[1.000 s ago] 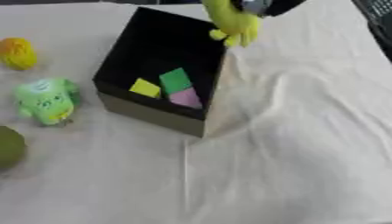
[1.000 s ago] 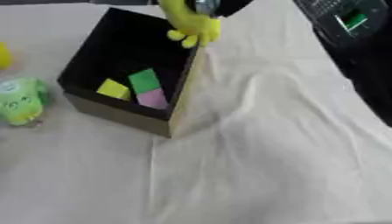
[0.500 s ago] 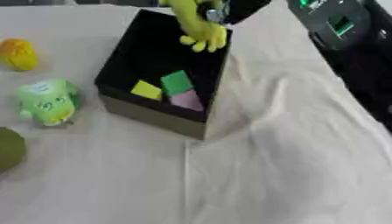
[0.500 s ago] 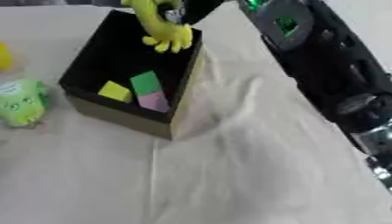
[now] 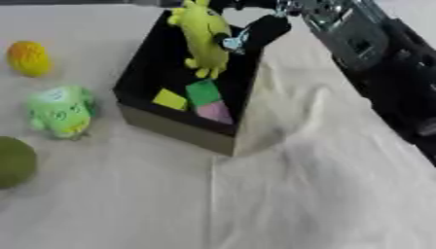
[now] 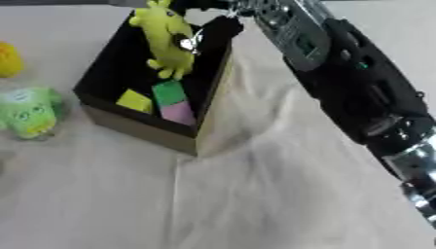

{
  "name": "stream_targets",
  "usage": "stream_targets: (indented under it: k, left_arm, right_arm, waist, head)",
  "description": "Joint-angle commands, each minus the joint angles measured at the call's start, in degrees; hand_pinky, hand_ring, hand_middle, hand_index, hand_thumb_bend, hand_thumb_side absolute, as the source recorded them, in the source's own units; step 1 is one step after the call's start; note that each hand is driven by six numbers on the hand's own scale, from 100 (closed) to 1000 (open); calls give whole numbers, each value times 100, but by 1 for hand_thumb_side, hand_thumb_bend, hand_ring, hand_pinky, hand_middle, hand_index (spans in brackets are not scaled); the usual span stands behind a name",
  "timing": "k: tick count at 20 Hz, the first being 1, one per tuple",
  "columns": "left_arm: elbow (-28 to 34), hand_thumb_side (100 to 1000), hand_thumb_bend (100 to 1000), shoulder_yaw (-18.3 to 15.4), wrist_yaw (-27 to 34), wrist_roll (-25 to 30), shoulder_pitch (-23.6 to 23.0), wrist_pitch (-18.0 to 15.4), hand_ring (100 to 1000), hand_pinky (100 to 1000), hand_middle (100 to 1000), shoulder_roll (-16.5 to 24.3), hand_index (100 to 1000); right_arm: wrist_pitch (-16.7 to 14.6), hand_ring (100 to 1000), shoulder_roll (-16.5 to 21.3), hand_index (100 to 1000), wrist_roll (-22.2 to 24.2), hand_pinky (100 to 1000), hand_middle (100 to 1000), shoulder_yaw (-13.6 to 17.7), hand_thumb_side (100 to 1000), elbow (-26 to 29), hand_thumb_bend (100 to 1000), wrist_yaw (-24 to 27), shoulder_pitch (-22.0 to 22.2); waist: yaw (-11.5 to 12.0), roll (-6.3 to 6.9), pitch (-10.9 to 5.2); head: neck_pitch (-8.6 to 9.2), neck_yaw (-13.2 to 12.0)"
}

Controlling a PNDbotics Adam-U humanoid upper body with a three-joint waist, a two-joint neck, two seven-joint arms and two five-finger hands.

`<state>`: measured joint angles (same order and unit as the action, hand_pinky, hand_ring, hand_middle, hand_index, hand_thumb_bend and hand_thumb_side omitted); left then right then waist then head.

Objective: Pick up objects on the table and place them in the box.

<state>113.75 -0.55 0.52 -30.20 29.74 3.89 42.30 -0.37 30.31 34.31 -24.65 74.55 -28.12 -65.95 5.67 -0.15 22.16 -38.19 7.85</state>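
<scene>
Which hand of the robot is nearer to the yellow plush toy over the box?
The right hand: it holds the yellow plush toy above the black box. The left hand shows in neither view.

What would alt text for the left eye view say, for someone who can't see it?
The robot's right hand holds a yellow-green plush toy over an open black box that contains yellow, green and pink blocks. On the cloth-covered table left of the box lie an orange toy, a light green plush and a dark green ball.
</scene>
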Motion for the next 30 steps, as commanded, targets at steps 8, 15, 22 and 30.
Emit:
stream_targets:
  k: [8, 15, 22, 30]
  left_arm:
    - [84, 624, 412, -35, -37, -27, 44, 5, 832, 836, 805, 99, 882]
    - [84, 622, 412, -34, -60, -23, 15, 22, 832, 836, 804, 114, 882]
    - [84, 600, 421, -72, -431, 125, -297, 204, 835, 842, 806, 503, 887]
    - [84, 575, 449, 5, -1781, 1498, -547, 492, 846, 868, 805, 1437, 901]
  right_arm:
    - [-83, 918, 168, 878, -59, 872, 791, 147, 449, 142, 185, -42, -53]
    - [47, 894, 351, 855, -152, 858, 760, 245, 407, 491, 126, 224, 46]
    - [641, 847, 1596, 822, -1114, 842, 699, 865, 495, 2563, 100, 1386, 962]
    - [742, 844, 2855, 806, -2839, 842, 691, 2006, 769, 3990, 100, 2852, 2554]
  waist:
    - [-42, -54, -149]
    - [-71, -44, -178]
    - [-149, -45, -230]
    - [-288, 63, -265]
  head:
    - [-9, -30]
    - [-25, -61]
    - [-92, -345]
    - [-125, -402]
